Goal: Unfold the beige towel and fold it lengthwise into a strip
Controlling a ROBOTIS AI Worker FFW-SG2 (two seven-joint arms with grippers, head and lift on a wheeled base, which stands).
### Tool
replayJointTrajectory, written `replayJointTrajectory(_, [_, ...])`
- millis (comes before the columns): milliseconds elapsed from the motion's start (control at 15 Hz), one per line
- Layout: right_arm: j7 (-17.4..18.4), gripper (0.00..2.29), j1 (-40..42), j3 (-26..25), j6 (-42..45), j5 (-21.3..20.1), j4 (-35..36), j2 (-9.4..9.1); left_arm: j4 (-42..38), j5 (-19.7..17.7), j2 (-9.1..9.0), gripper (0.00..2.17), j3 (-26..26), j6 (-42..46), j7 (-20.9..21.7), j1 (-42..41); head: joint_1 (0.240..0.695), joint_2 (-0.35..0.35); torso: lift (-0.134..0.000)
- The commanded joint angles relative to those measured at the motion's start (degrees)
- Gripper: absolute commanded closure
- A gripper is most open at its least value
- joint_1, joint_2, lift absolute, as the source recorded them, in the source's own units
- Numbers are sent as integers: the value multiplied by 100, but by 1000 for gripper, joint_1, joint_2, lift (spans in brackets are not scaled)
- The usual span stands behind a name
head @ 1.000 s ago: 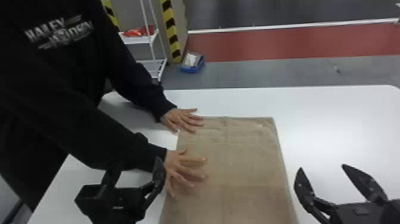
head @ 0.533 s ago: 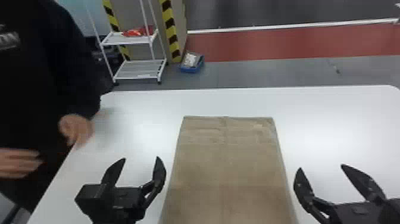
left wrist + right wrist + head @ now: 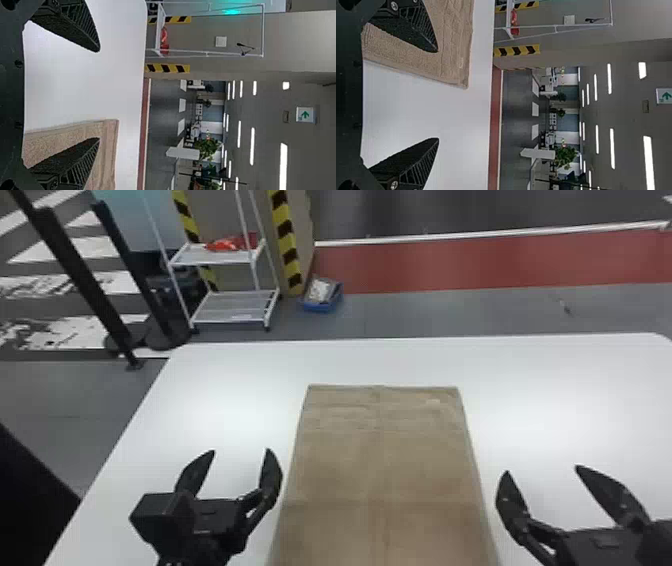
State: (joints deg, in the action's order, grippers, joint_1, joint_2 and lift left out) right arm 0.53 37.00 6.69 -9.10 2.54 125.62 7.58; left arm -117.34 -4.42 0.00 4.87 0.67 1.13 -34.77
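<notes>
Beige towel (image 3: 380, 465) lies flat on your white bench (image 3: 225, 390) between left pincer (image 3: 241, 450) and right pincer (image 3: 542, 469), both released, fingers apart.

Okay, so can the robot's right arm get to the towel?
Probably yes. The right gripper is open over the table, just beside the towel's right edge, and nothing seems to stand between them. It would likely just need to shift left and down.
</notes>
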Motion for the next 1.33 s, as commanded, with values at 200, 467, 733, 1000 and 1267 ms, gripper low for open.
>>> replayJointTrajectory(200, [0, 83, 9, -423, -17, 265, -64, 60, 0, 161, -15, 87, 93, -1223, 828, 708, 695, 91, -126])
replayJointTrajectory(467, [-9, 83, 70, -625, -70, 335, -64, 68, 167, 389, -15, 87, 225, -2050, 1698, 1543, 695, 30, -126])
replayJointTrajectory(733, [-9, 83, 79, -687, -105, 335, -108, 86, 607, 873, 0, 83, 330, -3192, 2796, 2580, 695, -12, -126])
replayJointTrajectory(1000, [-9, 83, 35, -695, -176, 326, -213, 77, 1222, 1646, 26, 83, 383, -3667, 4115, 3626, 695, -43, -126])
replayJointTrajectory(1267, [-9, 83, -97, -563, -176, 326, -354, 95, 1995, 2367, 141, 83, 392, -3667, 5266, 4215, 695, -53, -126])
